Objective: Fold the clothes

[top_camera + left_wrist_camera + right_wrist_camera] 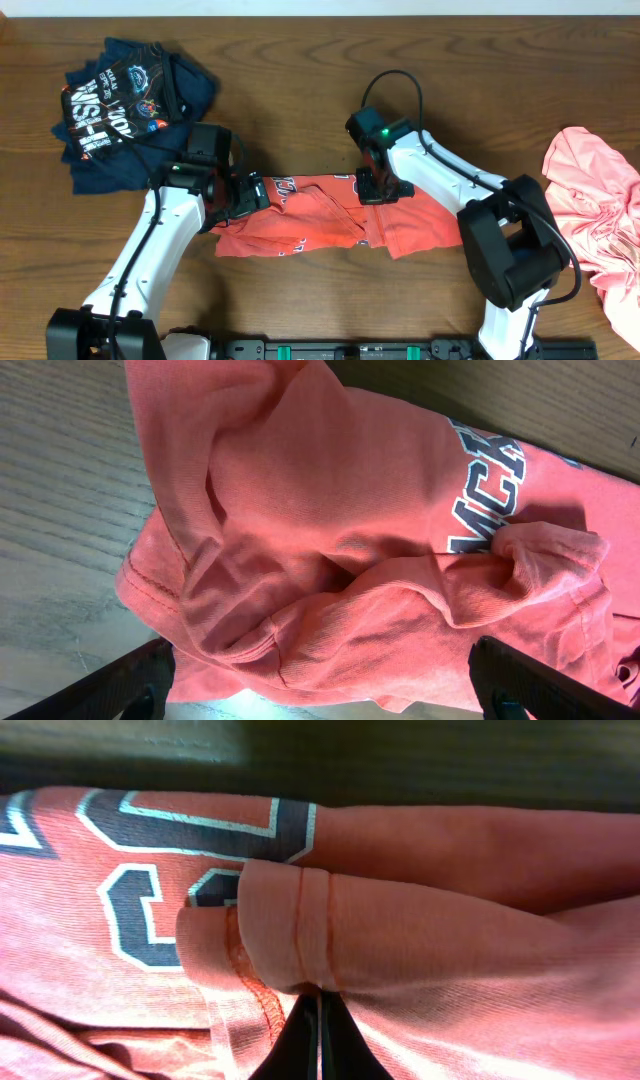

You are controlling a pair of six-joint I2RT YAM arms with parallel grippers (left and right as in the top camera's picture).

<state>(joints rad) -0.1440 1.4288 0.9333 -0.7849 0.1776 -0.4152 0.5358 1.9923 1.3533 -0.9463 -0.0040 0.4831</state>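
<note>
A coral-red T-shirt (pixel 420 228) with navy-and-white lettering lies crumpled in a long strip across the table's middle. My left gripper (pixel 256 195) hovers at its left end, open wide, its two dark fingers (pixel 135 682) either side of the bunched cloth (pixel 330 560) and holding nothing. At the shirt's upper edge my right gripper (pixel 372 190) points down. Its fingertips (pixel 320 1010) are pinched together under a rolled hem fold (pixel 300 935) beside the lettering (pixel 140 915). A second, salmon-pink shirt (pixel 600 210) lies heaped at the right edge.
A navy printed shirt (pixel 130 110) lies folded at the back left. Bare wooden table (pixel 300 80) runs along the back and in front of the coral shirt. Both arms' bases stand at the near edge.
</note>
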